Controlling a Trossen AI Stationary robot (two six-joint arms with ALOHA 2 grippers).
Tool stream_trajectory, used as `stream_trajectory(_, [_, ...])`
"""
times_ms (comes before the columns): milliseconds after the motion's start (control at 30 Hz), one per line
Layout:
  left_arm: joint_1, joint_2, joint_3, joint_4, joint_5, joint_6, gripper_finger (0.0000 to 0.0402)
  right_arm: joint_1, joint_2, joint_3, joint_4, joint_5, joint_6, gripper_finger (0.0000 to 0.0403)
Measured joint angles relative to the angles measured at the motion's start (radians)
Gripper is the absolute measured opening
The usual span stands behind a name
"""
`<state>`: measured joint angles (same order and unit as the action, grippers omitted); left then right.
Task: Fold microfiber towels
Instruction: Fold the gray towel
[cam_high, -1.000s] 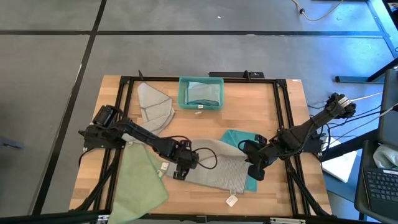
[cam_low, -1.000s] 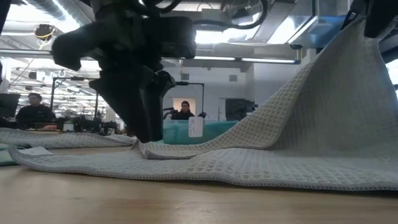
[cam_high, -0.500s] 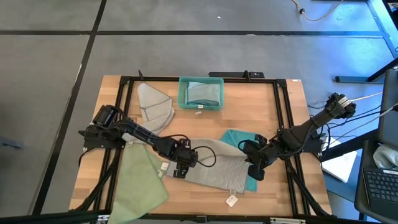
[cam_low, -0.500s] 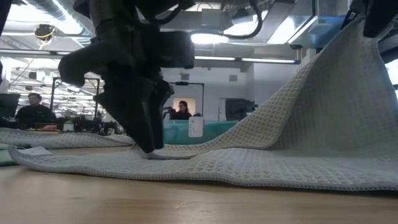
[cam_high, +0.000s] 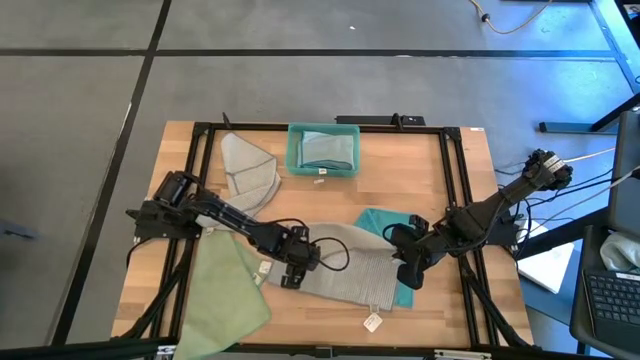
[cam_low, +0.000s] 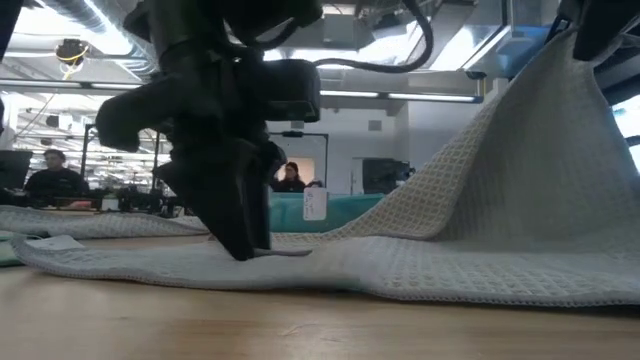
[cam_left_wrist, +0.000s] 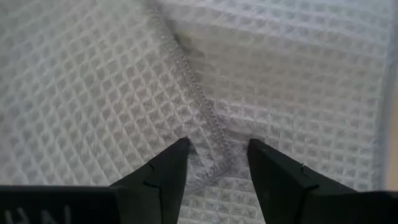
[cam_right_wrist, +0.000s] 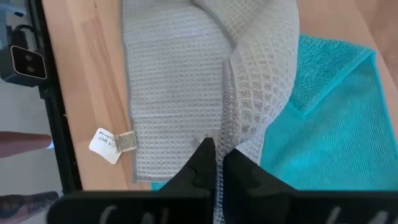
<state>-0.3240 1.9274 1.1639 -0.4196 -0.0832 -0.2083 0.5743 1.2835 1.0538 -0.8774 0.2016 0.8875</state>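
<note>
A light grey waffle towel (cam_high: 345, 268) lies across the table's middle, partly over a teal towel (cam_high: 383, 222). My left gripper (cam_high: 290, 277) stands open on the grey towel's left end, its fingertips on either side of a hemmed corner (cam_left_wrist: 214, 140). My right gripper (cam_high: 404, 280) is shut on the grey towel's right end, which is raised off the table (cam_low: 540, 130). A pale green towel (cam_high: 228, 290) lies at the near left, and a folded grey one (cam_high: 248, 165) at the far left. My left gripper comes from above, slanting steeply down. Its open fingertips (cam_low: 247, 250) meet the grey towel's surface, with the stitched corner hem (cam_left_wrist: 217, 163) between them; nothing is pinched. My right gripper pinches the grey towel's hemmed edge (cam_right_wrist: 225, 124) between its two shut fingers, slanting down from the right. That end is lifted, and the cloth slopes down from it to the table, where the remainder lies flat.
A teal plastic bin (cam_high: 323, 149) with cloth in it stands at the far middle. A white tag (cam_high: 373, 322) lies by the near edge. Black frame rails (cam_high: 462, 190) run along the table's sides. People sit in the room behind (cam_low: 292, 178).
My left gripper has sunk down onto the grey towel, still open. The small raised fold under it has been flattened against the table. My right gripper has kept still, with the towel's end held up.
</note>
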Motion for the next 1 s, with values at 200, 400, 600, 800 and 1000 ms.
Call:
stream_trajectory(200, [-0.023, 0.009, 0.001, -0.005, -0.065, -0.048, 0.0163, 0.001, 0.000, 0.000, 0.000, -0.012, 0.020, 0.0010])
stream_trajectory(400, [-0.022, 0.006, 0.001, -0.010, -0.068, -0.051, 0.0163, 0.001, 0.000, 0.000, -0.001, -0.012, 0.013, 0.0010])
stream_trajectory(600, [-0.021, 0.008, 0.022, -0.055, -0.065, -0.051, 0.0140, 0.001, 0.000, 0.000, -0.001, -0.012, 0.002, 0.0010])
stream_trajectory(800, [-0.010, 0.011, 0.056, -0.125, -0.064, -0.046, 0.0081, 0.001, 0.000, 0.000, -0.001, -0.012, -0.003, 0.0010])
stream_trajectory(1000, [-0.002, 0.011, 0.062, -0.134, -0.003, -0.046, 0.0033, 0.001, 0.000, 0.000, -0.001, -0.011, -0.005, 0.0010])
